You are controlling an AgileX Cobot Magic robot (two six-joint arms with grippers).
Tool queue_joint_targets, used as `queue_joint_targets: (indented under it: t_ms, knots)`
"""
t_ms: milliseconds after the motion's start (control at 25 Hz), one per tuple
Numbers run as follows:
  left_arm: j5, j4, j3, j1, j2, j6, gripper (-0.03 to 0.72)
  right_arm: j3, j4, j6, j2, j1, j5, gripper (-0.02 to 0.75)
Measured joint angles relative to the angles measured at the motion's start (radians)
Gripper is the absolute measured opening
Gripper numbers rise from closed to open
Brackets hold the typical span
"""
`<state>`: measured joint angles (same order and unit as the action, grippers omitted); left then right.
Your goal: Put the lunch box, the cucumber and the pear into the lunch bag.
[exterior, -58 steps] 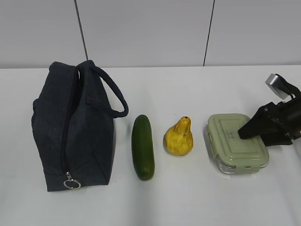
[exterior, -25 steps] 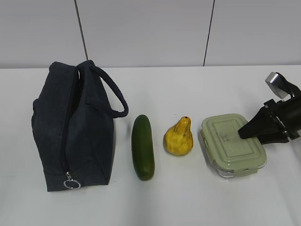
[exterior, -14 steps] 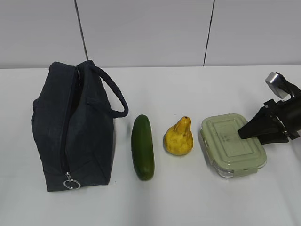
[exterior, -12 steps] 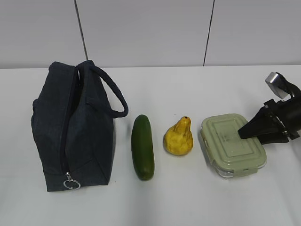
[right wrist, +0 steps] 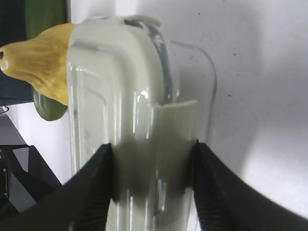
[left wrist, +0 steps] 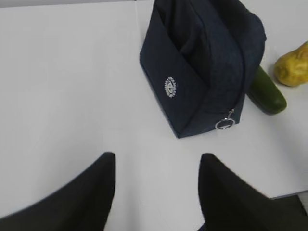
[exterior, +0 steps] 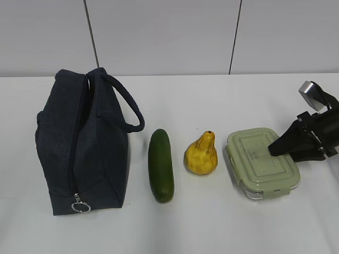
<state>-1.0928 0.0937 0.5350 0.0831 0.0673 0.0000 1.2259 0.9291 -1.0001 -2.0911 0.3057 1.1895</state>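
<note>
Right gripper clamped on the lunch box, fingers on both sides of its near end, box on the table. Just past the box's far end: pear, then cucumber. Left gripper fingers apart, holding nothing; lunch bag ahead of it, upright.

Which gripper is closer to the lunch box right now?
Right. The right gripper grips the lunch box at its right end; the left gripper hangs open beyond the bag, far off.
</note>
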Motion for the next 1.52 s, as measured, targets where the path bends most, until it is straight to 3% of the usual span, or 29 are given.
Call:
queue_joint_targets:
  t_ms: [360, 600, 1160, 1520]
  knots:
    - [0.348, 0.245, 0.014, 0.0, 0.37, 0.009, 0.342, 0.0, 0.0, 0.0, 0.0, 0.0, 0.0, 0.359]
    - [0.427, 0.364, 0.089, 0.0, 0.611, 0.154, 0.342, 0.0, 0.002, 0.0, 0.0, 0.0, 0.0, 0.359]
    - [0.346, 0.417, 0.375, 0.0, 1.132, 0.202, 0.342, 0.0, 0.004, -0.002, 0.0, 0.0, 0.002, 0.359]
    - [0.348, 0.516, 0.423, 0.0, 1.303, 0.316, 0.33, 0.0, 0.004, -0.002, 0.0, 0.0, 0.002, 0.359]
